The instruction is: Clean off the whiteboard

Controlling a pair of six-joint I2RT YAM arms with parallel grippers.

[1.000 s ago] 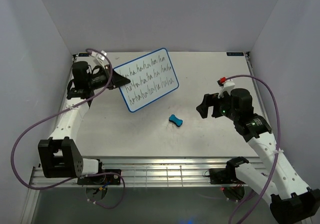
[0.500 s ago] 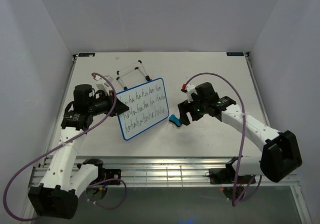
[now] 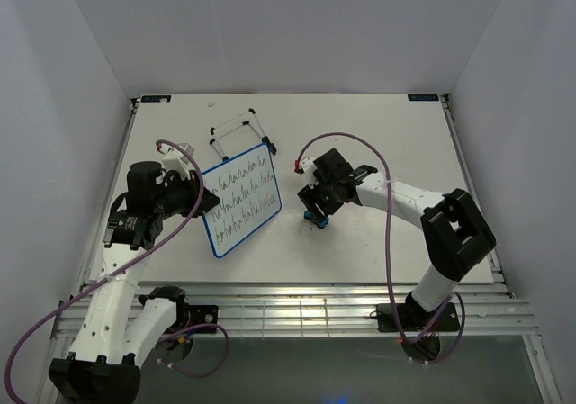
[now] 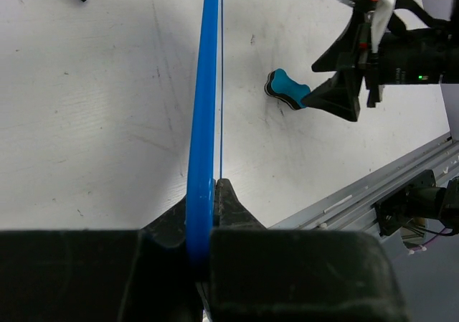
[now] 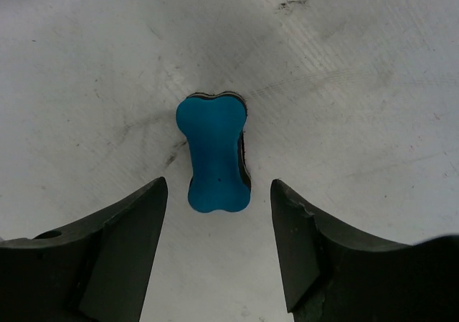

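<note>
The whiteboard (image 3: pixel 238 199), white with a blue frame and rows of black handwriting, is held tilted above the table at centre left. My left gripper (image 3: pixel 207 203) is shut on its left edge; the left wrist view shows the blue frame (image 4: pixel 205 114) edge-on, pinched between the jaws of the left gripper (image 4: pixel 204 193). The small blue bone-shaped eraser (image 3: pixel 312 217) lies on the table. My right gripper (image 3: pixel 314 211) is open right above it; in the right wrist view the eraser (image 5: pixel 213 153) lies just ahead of the gap of the right gripper (image 5: pixel 219 193), touching neither finger.
The thin wire stand with black feet (image 3: pixel 239 129) stands at the back of the table behind the board. The metal rail (image 3: pixel 297 305) runs along the near edge. White walls close in the sides.
My left gripper has carried the whiteboard off the stand, toward the near left, turning it more upright. My right arm has swung left and come down over the eraser.
</note>
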